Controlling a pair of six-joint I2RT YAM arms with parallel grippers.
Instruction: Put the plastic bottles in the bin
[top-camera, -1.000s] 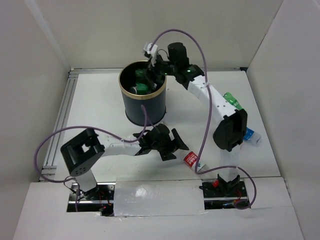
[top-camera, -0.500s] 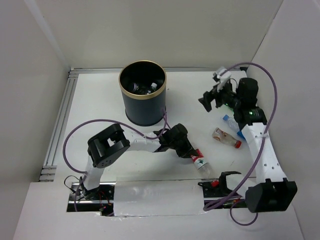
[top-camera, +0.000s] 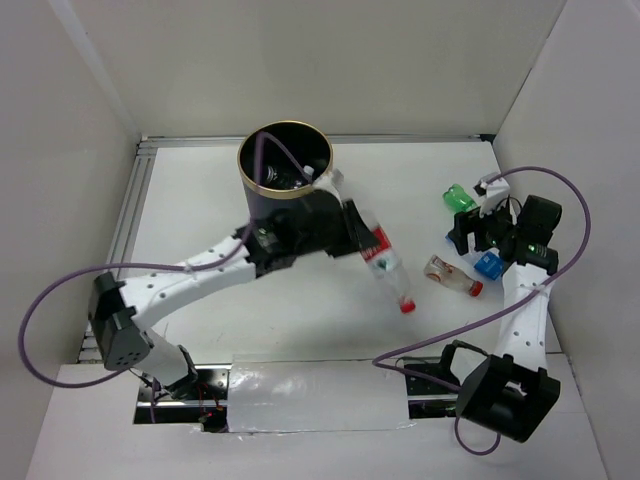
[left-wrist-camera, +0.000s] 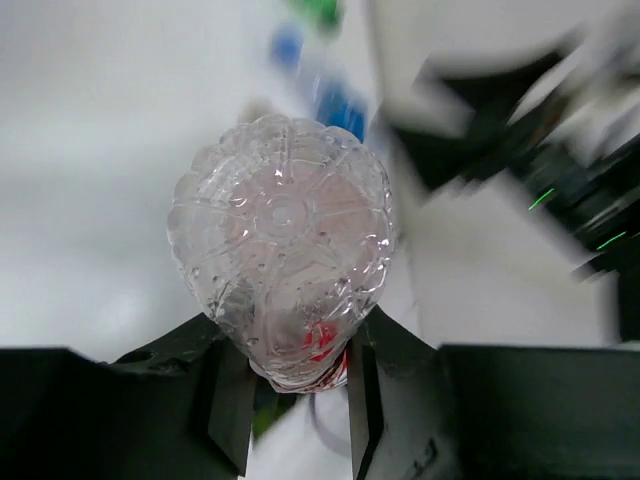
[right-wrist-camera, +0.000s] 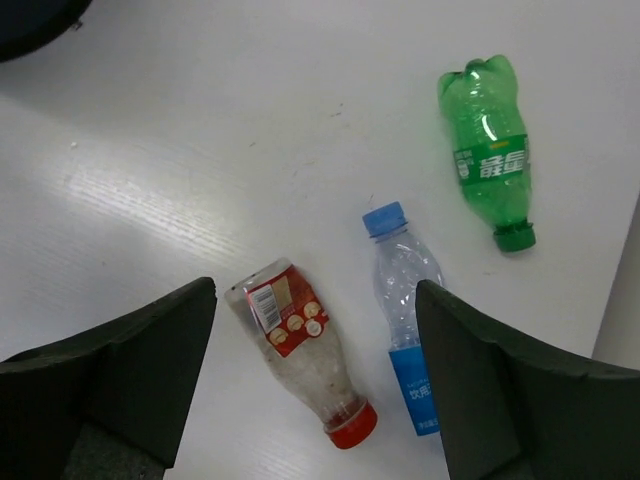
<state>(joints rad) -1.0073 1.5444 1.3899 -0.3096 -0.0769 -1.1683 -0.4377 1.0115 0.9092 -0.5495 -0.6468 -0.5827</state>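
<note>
Beside the bin (top-camera: 250, 176), my left gripper (top-camera: 347, 228) squeezes a light-looking, slippery clear bottle (top-camera: 386, 270) near its bottom; my right gripper (top-camera: 478, 233) stands open.

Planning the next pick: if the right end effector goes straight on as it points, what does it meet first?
Likely the red-capped bottle, lying nearly centred between the right end effector's open fingers; the blue-capped bottle lies just beside. Depth is unclear.

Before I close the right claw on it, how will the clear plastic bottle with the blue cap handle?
The clear blue-capped plastic bottle looks empty, so probably light. It lies on its round side on the white table, so a nudge may roll it. Its thin wall will likely dent under the open right claw.
</note>
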